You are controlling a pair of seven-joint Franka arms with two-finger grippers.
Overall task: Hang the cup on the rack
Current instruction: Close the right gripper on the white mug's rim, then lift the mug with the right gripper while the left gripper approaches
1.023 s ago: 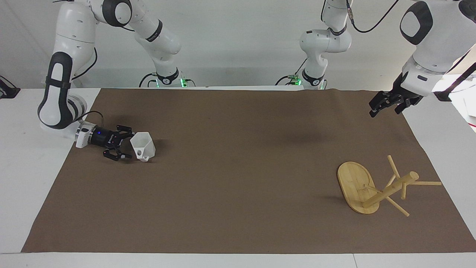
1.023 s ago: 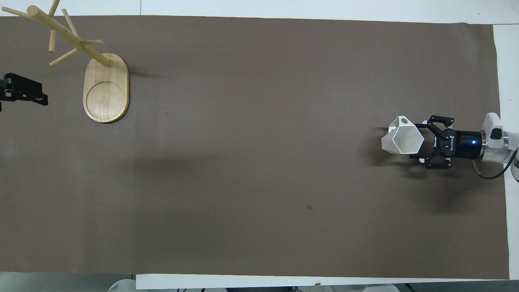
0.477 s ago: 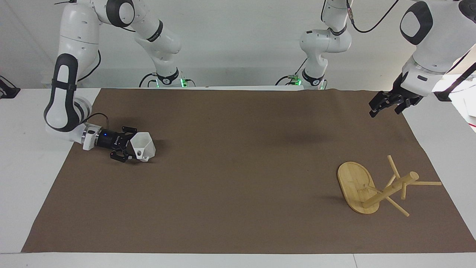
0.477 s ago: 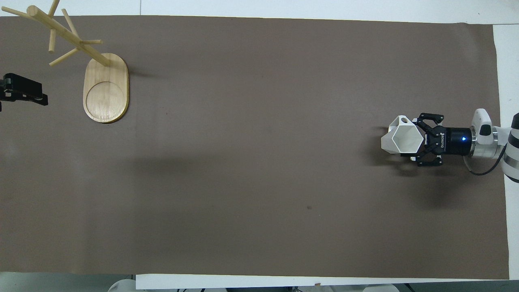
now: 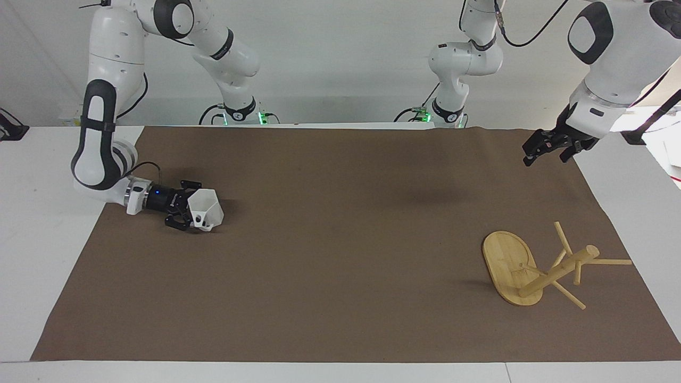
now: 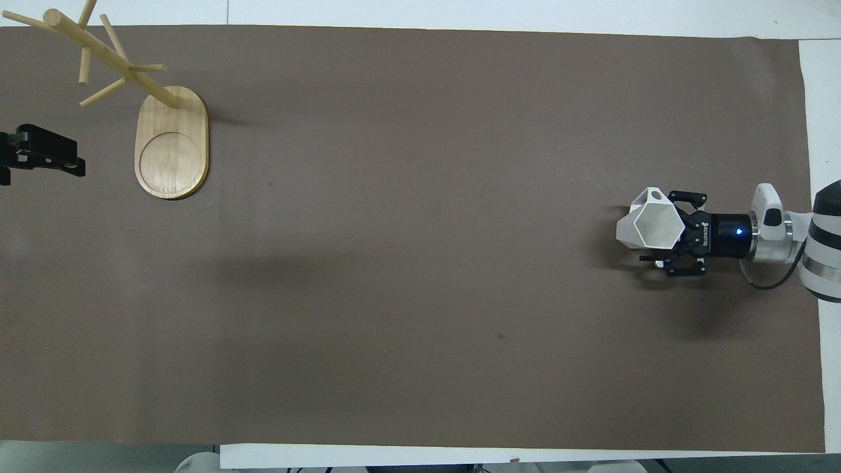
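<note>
The white faceted cup [image 5: 207, 208] stands upright on the brown mat at the right arm's end of the table, its mouth facing up and its holed handle on the side farther from the robots. It also shows in the overhead view [image 6: 650, 226]. My right gripper [image 5: 192, 208] [image 6: 665, 230] is low over the mat, open, with its fingers on either side of the cup's rim. The bamboo rack [image 5: 556, 272] [image 6: 172, 151] stands at the left arm's end. My left gripper [image 5: 537, 148] [image 6: 62, 161] hangs in the air over the mat's edge there and waits.
The brown mat [image 5: 340, 255] covers most of the white table. The rack's pegs [image 6: 98, 62] stick out toward the mat's corner farthest from the robots.
My right gripper has slid along the mat toward the cup, so its open fingers now sit beside the cup's rim. The left gripper has shifted slightly. The cup and rack have not moved.
</note>
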